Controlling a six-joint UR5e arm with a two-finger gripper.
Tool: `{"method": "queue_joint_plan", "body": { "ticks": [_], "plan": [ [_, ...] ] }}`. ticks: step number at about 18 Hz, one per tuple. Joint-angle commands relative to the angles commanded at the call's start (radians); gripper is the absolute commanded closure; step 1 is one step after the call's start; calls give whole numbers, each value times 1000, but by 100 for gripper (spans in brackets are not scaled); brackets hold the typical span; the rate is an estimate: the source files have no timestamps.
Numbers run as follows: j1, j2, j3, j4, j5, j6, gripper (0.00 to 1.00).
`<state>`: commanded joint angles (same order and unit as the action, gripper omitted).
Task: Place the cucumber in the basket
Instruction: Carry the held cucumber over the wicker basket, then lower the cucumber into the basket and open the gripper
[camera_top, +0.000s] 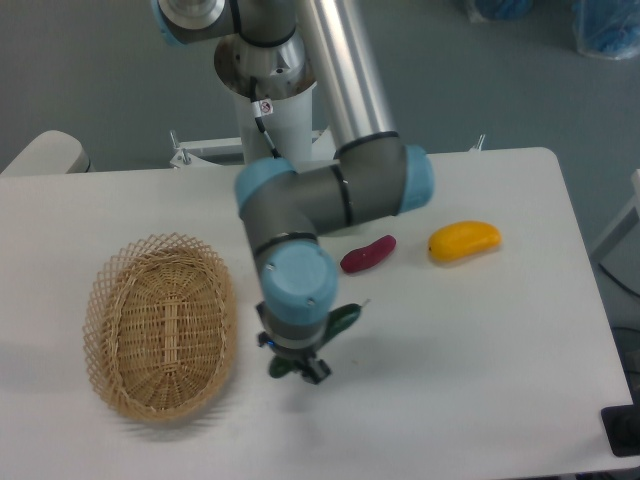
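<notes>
The dark green cucumber (342, 320) hangs above the table, held across its middle by my gripper (297, 366), which is shut on it. One end sticks out to the upper right of the wrist and a small dark green tip shows at the lower left. The oval tan wicker basket (96, 330) lies on the table's left side with nothing in it. My gripper is just right of the basket's right rim, over bare table.
A short purple eggplant (368, 254) and a yellow fruit (464, 240) lie to the right of the arm. The arm's grey forearm (330, 195) crosses the table's middle and hides whatever lies behind it. The robot base (268, 90) stands at the back.
</notes>
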<state>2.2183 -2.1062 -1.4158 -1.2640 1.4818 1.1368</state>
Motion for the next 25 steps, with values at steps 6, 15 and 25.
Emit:
{"method": "queue_joint_plan", "body": {
  "ticks": [6, 15, 25],
  "plan": [
    [-92, 34, -26, -15, 3, -74, 66],
    [-206, 2, -42, -5, 9, -192, 66],
    [-227, -26, -34, -3, 0, -230, 0]
  ]
}}
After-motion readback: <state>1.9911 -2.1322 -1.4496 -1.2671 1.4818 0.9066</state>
